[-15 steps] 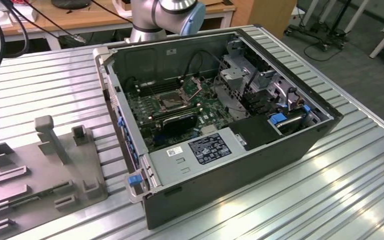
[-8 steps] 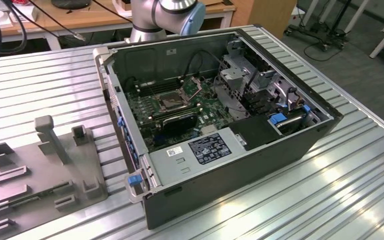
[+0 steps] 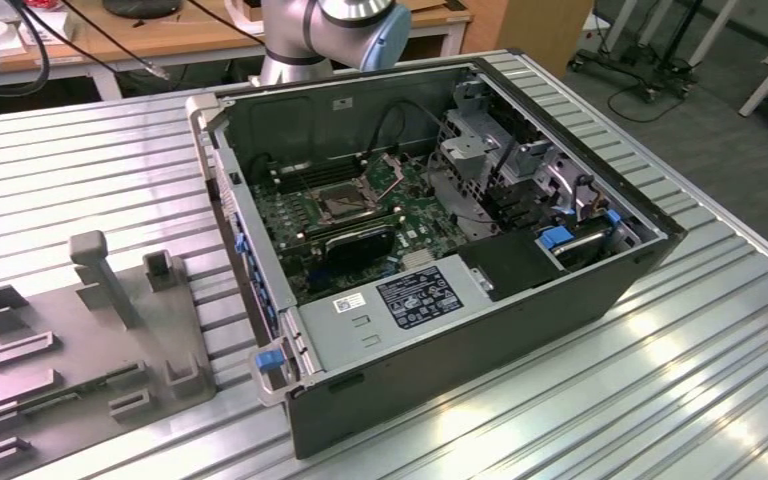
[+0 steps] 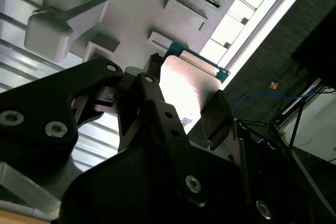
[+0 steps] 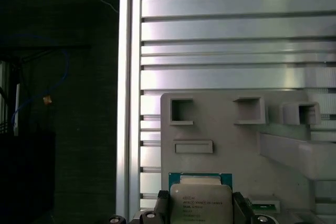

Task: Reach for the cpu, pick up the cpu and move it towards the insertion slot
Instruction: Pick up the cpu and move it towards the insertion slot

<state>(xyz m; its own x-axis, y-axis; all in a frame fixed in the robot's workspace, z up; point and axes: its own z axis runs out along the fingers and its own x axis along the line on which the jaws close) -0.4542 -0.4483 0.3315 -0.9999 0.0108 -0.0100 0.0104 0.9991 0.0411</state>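
Observation:
The cpu [image 5: 200, 201] is a pale silvery square with a thin green-edged board, and it sits between my two dark fingers [image 5: 163, 204]. In both wrist views it hangs over the grey plastic tray [image 5: 220, 124], near one of the tray's edges. My gripper [image 5: 200, 206] is shut on the cpu [image 4: 184, 85], one finger against each of two opposite sides. The insertion slot [image 3: 335, 203] is a square metal-framed socket with a dark centre. It lies on the green board inside the open computer case [image 3: 491, 340], well to the right of the tray [image 3: 84, 350] in the exterior view.
The tray carries several raised blocks and a tall post [image 3: 97, 270]. The case walls stand high around the board, with cables and a drive cage [image 3: 491, 160] on the slot's right in the exterior view. The ribbed metal table [image 3: 704, 380] ends close beside the tray.

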